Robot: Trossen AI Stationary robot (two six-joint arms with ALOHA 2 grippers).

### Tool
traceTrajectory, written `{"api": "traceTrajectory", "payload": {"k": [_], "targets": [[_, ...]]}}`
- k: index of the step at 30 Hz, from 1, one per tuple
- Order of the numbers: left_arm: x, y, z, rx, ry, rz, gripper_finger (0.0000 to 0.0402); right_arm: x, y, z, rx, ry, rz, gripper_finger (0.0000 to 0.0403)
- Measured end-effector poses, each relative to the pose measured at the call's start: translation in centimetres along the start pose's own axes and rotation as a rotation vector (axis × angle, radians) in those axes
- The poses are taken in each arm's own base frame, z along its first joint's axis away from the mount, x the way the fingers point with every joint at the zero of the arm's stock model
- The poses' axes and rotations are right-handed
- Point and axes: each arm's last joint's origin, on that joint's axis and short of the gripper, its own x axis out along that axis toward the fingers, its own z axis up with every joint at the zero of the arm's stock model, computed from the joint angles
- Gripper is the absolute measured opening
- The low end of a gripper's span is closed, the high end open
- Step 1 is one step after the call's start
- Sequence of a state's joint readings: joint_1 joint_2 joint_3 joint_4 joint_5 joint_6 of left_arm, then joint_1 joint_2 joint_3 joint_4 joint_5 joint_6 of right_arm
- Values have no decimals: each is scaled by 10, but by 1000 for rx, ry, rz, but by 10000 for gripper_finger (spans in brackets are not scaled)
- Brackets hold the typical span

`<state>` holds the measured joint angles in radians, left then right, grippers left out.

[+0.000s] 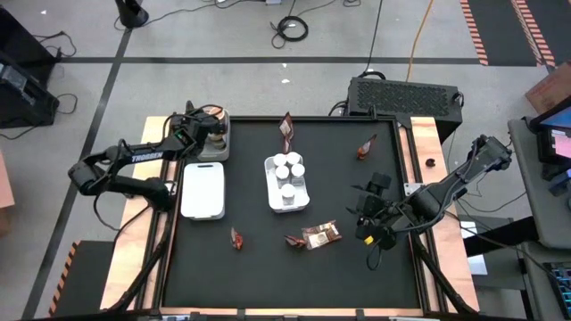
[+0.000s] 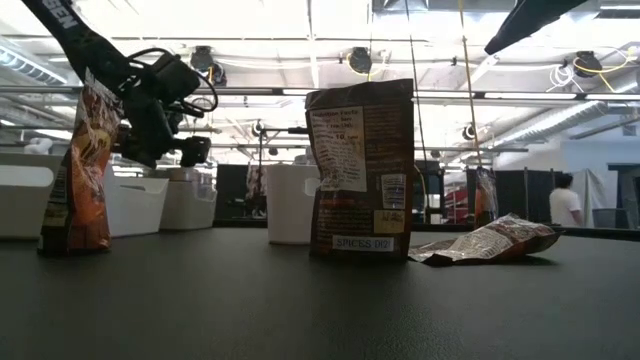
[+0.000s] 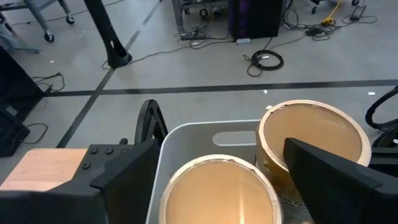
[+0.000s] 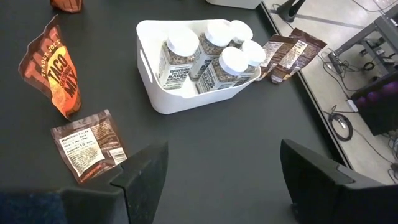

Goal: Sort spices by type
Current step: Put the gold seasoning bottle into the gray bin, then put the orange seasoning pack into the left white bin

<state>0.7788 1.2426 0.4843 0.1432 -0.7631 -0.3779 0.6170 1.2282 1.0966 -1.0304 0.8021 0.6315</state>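
Observation:
Two round tan-topped tubs stand in a white tray at the table's far left corner. My left gripper hangs open over that tray, one finger on each side of the nearer tub, with no touch showing. White-capped jars fill the middle tray. Reddish-brown packets lie or stand about the mat. My right gripper is open above the mat at the near right, holding nothing.
An empty white tray lies left of the jar tray. In the low view one packet stands upright in the middle, another stands at the left, and one lies flat. Bare mat spreads along the near edge.

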Motion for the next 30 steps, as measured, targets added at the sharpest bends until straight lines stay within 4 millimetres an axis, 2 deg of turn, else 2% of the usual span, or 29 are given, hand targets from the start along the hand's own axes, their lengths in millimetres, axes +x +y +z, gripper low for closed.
{"api": "traceTrajectory", "payload": {"k": [5, 11, 14, 19, 24, 30], "targets": [[-3, 1, 4, 34, -14, -7, 350, 0, 0, 0, -6, 0, 0, 265], [-24, 3, 29, 54, -105, -92, 351, 0, 0, 0, -15, 0, 0, 265], [-39, 2, 41, 40, -145, -243, 352, 0, 0, 0, -15, -1, -1, 265], [-65, -5, 47, 36, -160, -578, 352, 0, 0, 2, -10, -20, -18, 265], [-94, -21, 40, 72, -133, -867, 352, 5, -2, 7, 15, -46, -35, 265], [-136, -40, 28, 155, -173, -1127, 352, 18, 4, 20, -12, -94, -32, 265]]}}
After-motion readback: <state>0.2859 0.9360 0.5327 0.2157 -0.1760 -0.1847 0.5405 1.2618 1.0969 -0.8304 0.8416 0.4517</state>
